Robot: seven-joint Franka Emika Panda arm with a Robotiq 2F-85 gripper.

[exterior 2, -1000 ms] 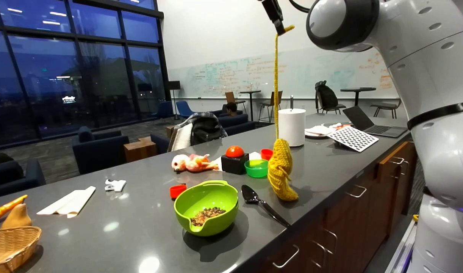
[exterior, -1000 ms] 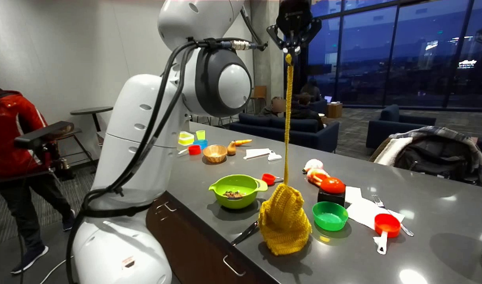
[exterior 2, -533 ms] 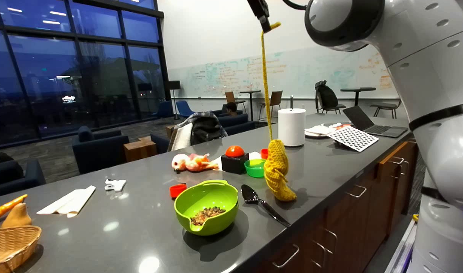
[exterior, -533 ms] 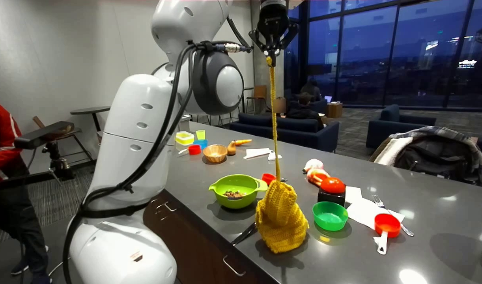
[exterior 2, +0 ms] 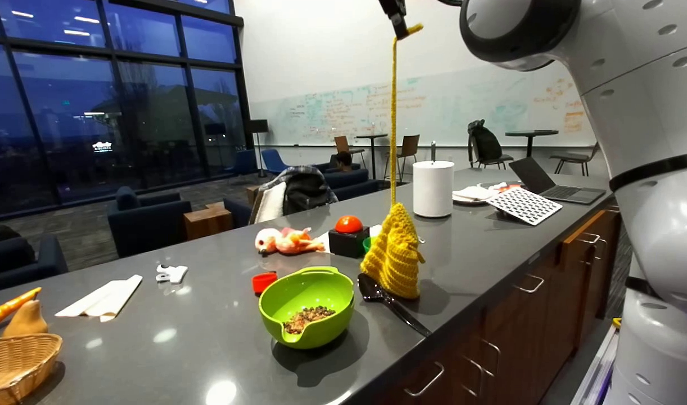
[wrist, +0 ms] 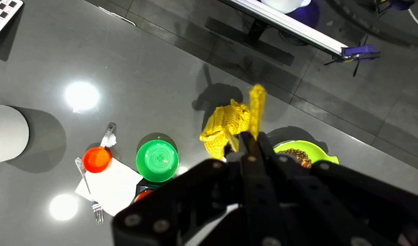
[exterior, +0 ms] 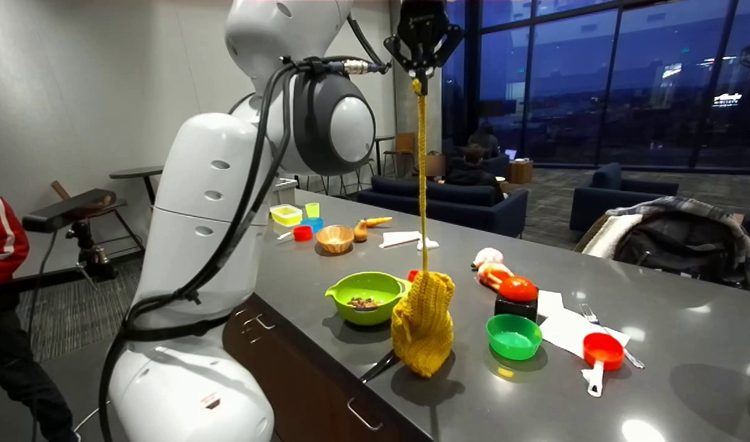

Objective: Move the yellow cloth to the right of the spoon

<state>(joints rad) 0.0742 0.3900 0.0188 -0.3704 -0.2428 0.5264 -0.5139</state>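
- Gripper (exterior: 420,86) clamped on the cord (exterior: 422,178) of the yellow knitted cloth (exterior: 423,325).
- Cloth hangs just beside black spoon (exterior 2: 400,311), far side from lime-green bowl (exterior 2: 329,329).
- Can't tell if it touches the counter (exterior: 504,405).

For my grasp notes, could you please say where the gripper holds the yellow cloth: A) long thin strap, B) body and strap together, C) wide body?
A, since the gripper is shut on the strap, with the body of the yellow cloth well below.

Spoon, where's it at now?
In an exterior view, the spoon lies right of centre on the grey counter, just right of the lime-green bowl, with the yellow cloth hanging right behind it.
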